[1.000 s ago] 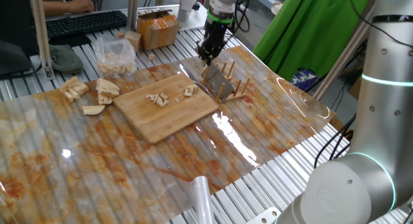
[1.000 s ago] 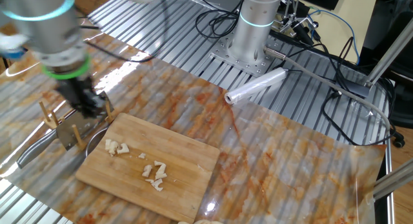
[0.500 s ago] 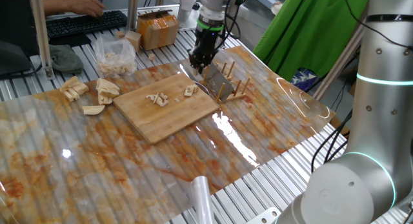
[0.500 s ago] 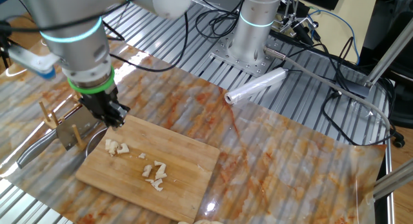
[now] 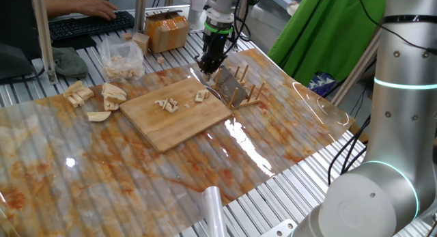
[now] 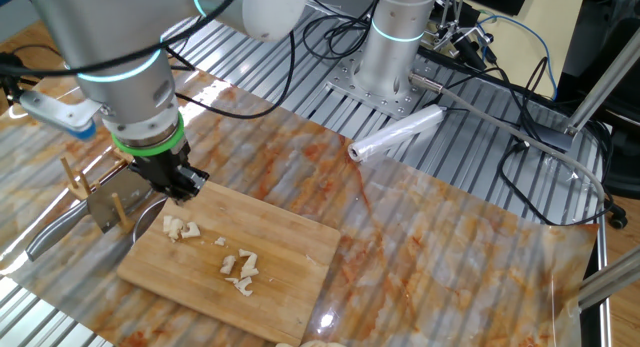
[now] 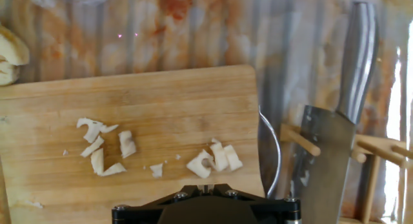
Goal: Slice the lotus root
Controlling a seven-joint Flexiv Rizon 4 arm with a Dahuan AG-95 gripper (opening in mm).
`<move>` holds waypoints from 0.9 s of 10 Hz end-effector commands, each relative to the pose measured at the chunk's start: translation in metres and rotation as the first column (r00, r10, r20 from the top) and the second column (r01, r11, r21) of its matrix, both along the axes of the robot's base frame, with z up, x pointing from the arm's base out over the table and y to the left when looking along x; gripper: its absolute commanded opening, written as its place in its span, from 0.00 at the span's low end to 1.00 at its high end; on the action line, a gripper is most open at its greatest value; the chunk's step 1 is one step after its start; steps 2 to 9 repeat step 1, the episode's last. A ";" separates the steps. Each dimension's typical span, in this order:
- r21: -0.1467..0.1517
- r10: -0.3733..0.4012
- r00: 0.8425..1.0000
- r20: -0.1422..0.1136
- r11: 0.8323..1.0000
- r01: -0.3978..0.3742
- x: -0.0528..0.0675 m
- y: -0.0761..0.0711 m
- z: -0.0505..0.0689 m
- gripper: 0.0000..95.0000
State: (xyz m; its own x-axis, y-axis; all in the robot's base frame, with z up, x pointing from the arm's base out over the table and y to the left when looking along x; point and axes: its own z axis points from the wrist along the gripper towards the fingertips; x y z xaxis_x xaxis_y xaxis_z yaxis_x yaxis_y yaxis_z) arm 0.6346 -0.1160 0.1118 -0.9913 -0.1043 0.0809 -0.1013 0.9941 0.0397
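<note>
Slicing appears partly done: cut lotus root pieces (image 7: 213, 158) are lying on the bamboo cutting board (image 5: 179, 110), uncut chunks (image 5: 104, 99) are waiting off the board at its 9 o'clock, and the cleaver (image 7: 329, 153) is resting unused in its wooden rack (image 5: 244, 95). The gripper (image 6: 183, 187) is hovering over the board's edge, fingers pressed together, gripping nothing. No legible brand or writing is showing.

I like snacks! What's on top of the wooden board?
Small white lotus root pieces lie on the cutting board. The pincer's housing hides part of the board.
</note>
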 end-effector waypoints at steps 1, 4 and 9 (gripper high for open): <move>-0.001 -0.006 1.000 -0.001 1.000 0.006 -0.001 0.001 -0.001 0.00; -0.001 -0.006 1.000 -0.001 1.000 0.006 -0.001 0.001 -0.001 0.00; -0.001 -0.006 1.000 -0.001 1.000 0.006 -0.001 0.001 -0.001 0.00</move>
